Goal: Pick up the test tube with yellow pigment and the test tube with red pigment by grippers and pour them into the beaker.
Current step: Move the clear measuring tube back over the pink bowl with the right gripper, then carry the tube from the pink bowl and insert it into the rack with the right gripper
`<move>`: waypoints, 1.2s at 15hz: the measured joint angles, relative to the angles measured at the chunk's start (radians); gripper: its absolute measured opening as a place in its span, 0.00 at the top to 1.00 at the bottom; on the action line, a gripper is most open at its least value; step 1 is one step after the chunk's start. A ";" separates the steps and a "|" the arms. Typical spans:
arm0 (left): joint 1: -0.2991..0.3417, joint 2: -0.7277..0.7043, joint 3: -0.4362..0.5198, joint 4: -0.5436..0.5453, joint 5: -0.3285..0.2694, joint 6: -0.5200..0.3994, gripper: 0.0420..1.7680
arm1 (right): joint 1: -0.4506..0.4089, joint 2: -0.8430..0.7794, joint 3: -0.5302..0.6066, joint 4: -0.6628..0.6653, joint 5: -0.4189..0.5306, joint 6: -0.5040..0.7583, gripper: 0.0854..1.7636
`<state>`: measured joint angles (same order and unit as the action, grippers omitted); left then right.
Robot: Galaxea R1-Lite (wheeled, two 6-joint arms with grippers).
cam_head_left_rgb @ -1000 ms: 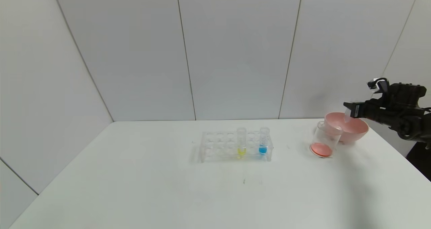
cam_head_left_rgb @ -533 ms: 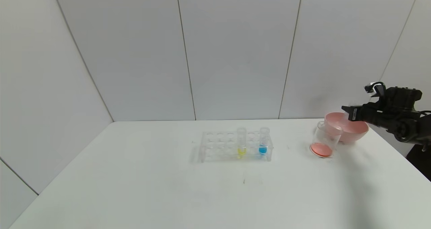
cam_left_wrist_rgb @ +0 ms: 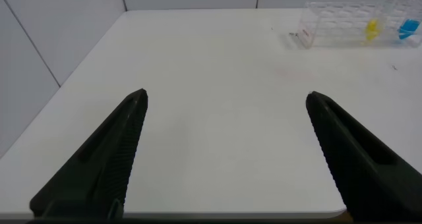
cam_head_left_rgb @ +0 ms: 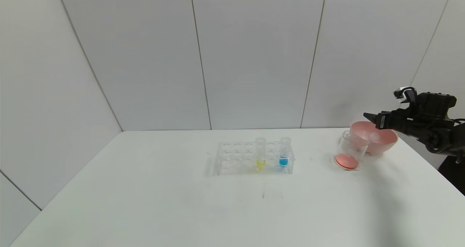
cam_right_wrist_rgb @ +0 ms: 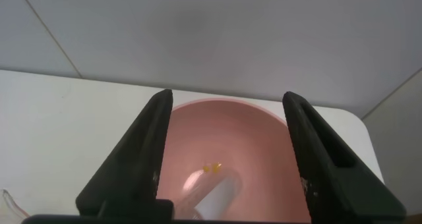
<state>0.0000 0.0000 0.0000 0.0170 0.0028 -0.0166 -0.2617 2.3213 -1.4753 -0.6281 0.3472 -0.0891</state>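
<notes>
right tool [cam_head_left_rgb: 367, 115] above pink bowl [cam_head_left_rgb: 385, 140], jaws apart, empty; spent tube [cam_right_wrist_rgb: 214, 196] in bowl. yellow tube [cam_head_left_rgb: 260, 153] upright in rack [cam_head_left_rgb: 232, 158], far to tool's left. left tool [cam_left_wrist_rgb: 224, 151] wide open, empty, likely nearer.

Clear glossy rack [cam_head_left_rgb: 254, 157], clear glassy beaker [cam_head_left_rgb: 349, 151], smooth pink plastic-looking bowl [cam_right_wrist_rgb: 227, 141], matt white table [cam_head_left_rgb: 181, 203]

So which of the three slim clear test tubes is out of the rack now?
The emptied tube lying in the pink bowl; the yellow-liquid tube and blue-liquid tube stand upright in the rack.
</notes>
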 joint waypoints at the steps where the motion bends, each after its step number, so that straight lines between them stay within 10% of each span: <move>1: 0.000 0.000 0.000 0.000 0.000 0.000 0.03 | 0.000 -0.007 0.001 -0.011 0.000 0.000 0.28; 10: 0.000 0.000 0.000 0.000 0.000 0.000 0.03 | 0.094 -0.269 0.183 0.033 -0.041 0.000 0.11; 18: 0.000 0.000 0.000 0.000 0.000 0.000 0.03 | 0.523 -0.689 0.703 0.081 -0.541 0.113 0.06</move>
<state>0.0000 0.0000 0.0000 0.0170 0.0028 -0.0166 0.2615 1.6323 -0.7721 -0.5470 -0.1934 0.0238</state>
